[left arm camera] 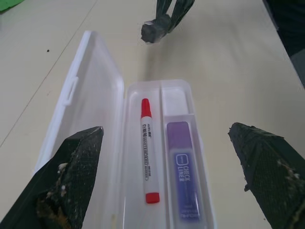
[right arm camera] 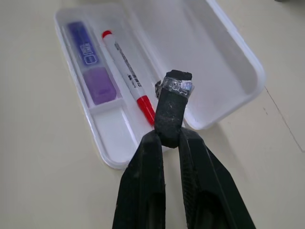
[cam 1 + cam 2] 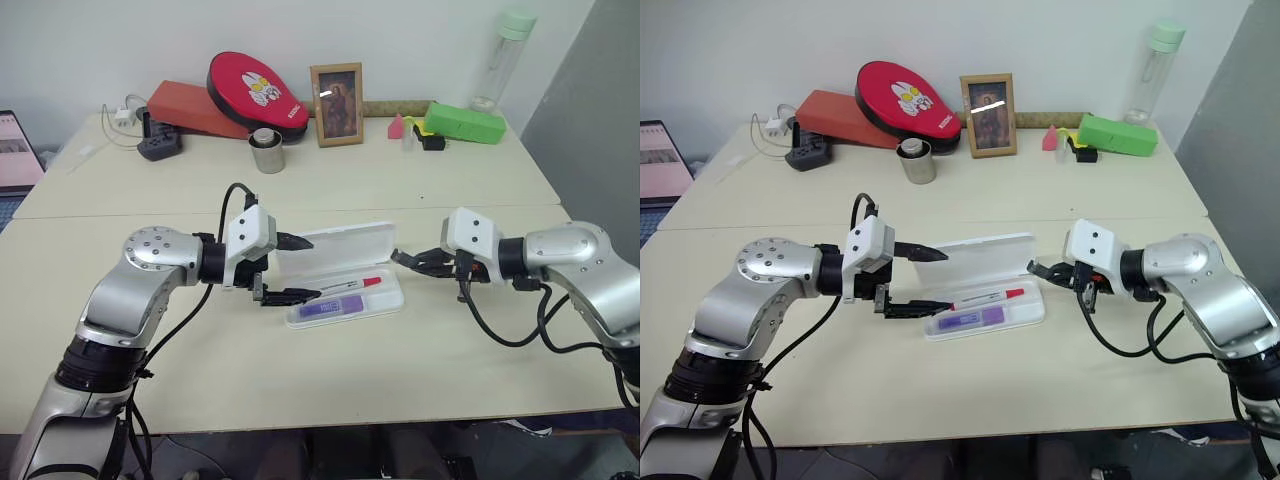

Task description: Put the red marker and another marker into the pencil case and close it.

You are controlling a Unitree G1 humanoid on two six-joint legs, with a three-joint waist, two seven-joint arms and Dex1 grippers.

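Two markers in an open pencil case (image 3: 345, 262) on a cream table (image 3: 300, 190), white wall behind.
Red marker (image 1: 148, 153) and purple highlighter (image 1: 182, 171), labelled "CHECK LINER", lie side by side in the tray, lid up. Left gripper (image 3: 287, 268) spread wide at the case's left end; right gripper (image 3: 402, 259) pinched on a small dark block, beside its right end.

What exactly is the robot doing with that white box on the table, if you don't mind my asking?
It is packing a pencil case. The red marker and the purple highlighter already lie side by side in its tray, and the lid stands open. The left tool is open at the case's left end, one finger at the lid and one at the tray; the right tool is closed on a small dark block at the right end. Closing remains.
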